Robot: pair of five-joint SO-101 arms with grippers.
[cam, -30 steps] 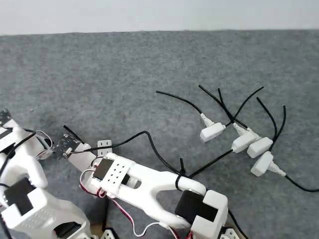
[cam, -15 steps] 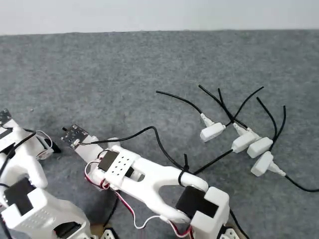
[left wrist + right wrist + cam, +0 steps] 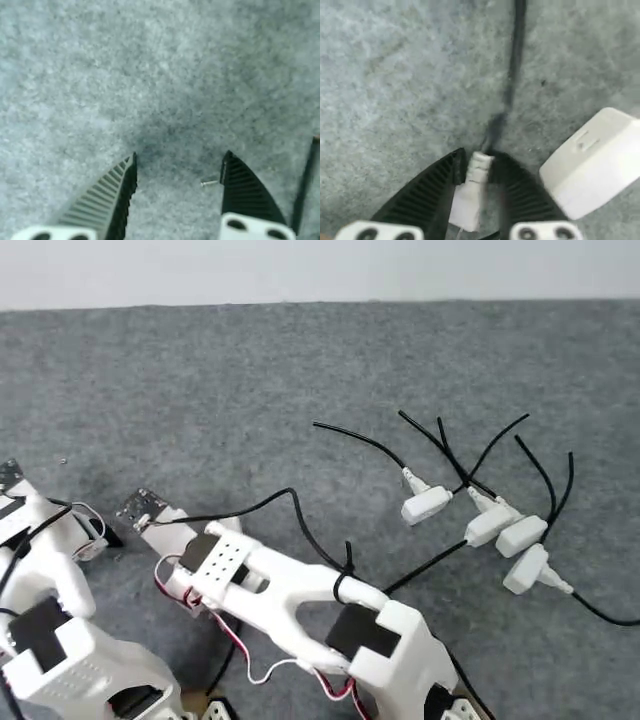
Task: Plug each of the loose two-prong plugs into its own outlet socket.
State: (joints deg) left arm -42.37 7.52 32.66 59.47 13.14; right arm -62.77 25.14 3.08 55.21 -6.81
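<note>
So, a white two-prong plug (image 3: 468, 200) is clamped tight in the right gripper (image 3: 479, 156), with its black cord (image 3: 516, 60) stretched away over the grey carpet (image 3: 380, 75). A white socket block (image 3: 592, 162) is parked just beside it. The left gripper (image 3: 180, 157) is partly open above the carpet, and a tiny screw (image 3: 210, 183) is seen near one finger. Four more white blocks (image 3: 522, 535) with cords are bunched at the right of the high view, well apart from both arms.
</note>
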